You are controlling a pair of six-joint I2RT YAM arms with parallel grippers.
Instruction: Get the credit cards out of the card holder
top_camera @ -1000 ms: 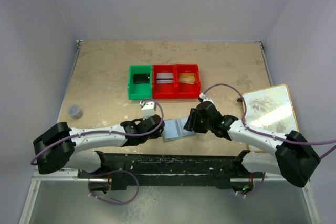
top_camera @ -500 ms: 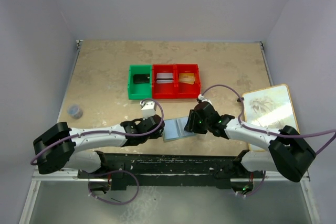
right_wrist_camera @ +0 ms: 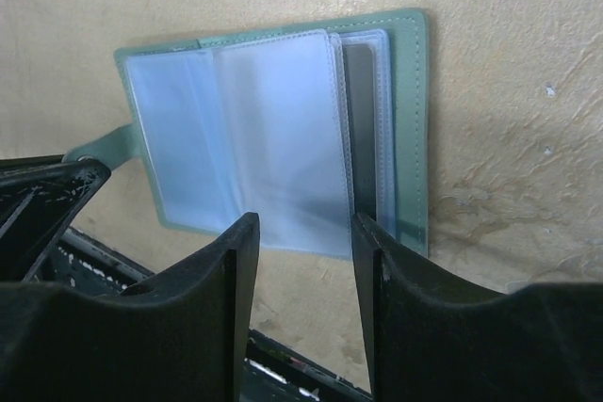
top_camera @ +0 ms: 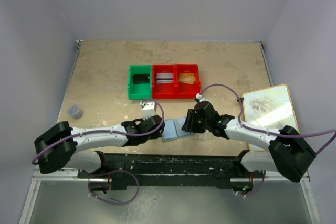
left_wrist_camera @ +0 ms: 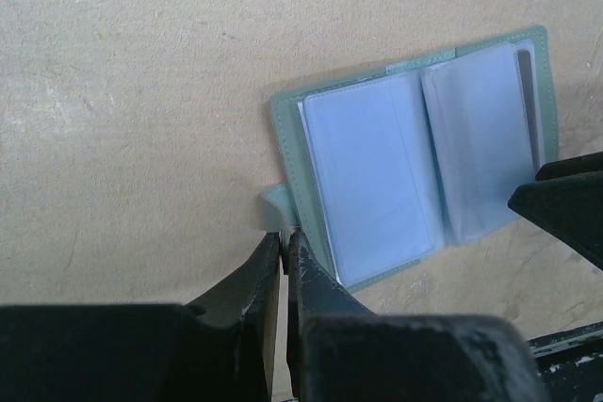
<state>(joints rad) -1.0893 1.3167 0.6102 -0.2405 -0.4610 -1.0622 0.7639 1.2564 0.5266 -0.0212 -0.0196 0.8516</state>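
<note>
The card holder [top_camera: 175, 129] is laid open on the tan table [top_camera: 105, 77] at lower centre of the top view, between the grippers. A pale blue-green cover is seen, with clear sleeves [right_wrist_camera: 245, 138] and a dark card [right_wrist_camera: 362, 129] tucked at right. Its snap tab [left_wrist_camera: 272, 206] is pinched by the closed left gripper [left_wrist_camera: 284, 244]. The right gripper [right_wrist_camera: 300, 233] is held open, its fingers either side of the sleeves' lower edge.

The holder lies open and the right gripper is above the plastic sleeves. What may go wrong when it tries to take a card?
1. The right gripper stands open over several layered clear sleeves. It may pinch a sleeve instead of the dark card edge and lift the whole card holder.
2. The left gripper is shut only at the small snap tab, so a pull might slide or turn the card holder.
</note>
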